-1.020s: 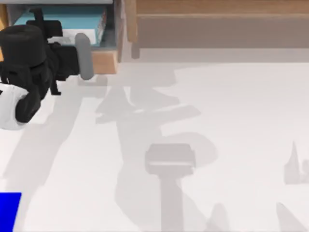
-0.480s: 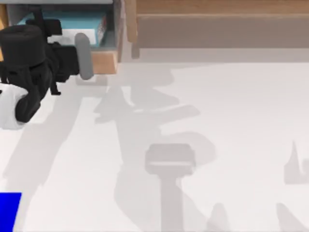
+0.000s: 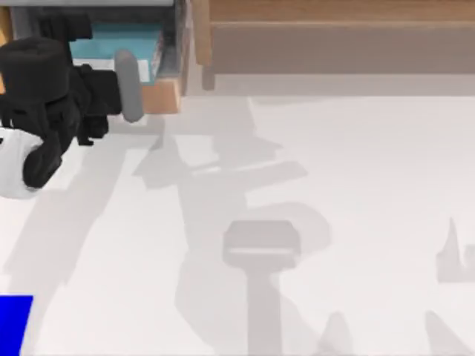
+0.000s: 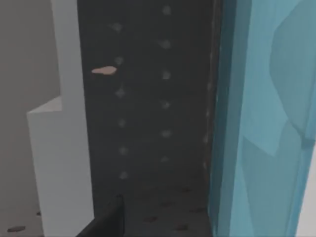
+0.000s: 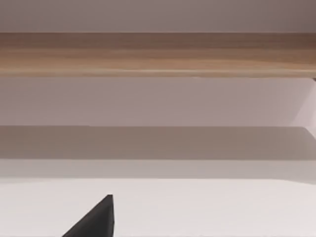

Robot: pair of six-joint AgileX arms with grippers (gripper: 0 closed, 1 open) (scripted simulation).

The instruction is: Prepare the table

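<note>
The table is spreading white across most of the top view, running from the lower edge up to the long wooden shelf at the upper right of the frame. The left gripper is reaching from the upper left of the frame into the open drawer-like box with its light-wood front (whether its fingers are open or closed I cannot tell). Inside the box a light-blue item is lying beside a grey handle-like bar. In the left wrist view, the blue item is standing against a dark dotted lining. No writing is readable. A blue patch is sitting at the lower left corner. In the right wrist view, the table is lying below the shelf.
</note>
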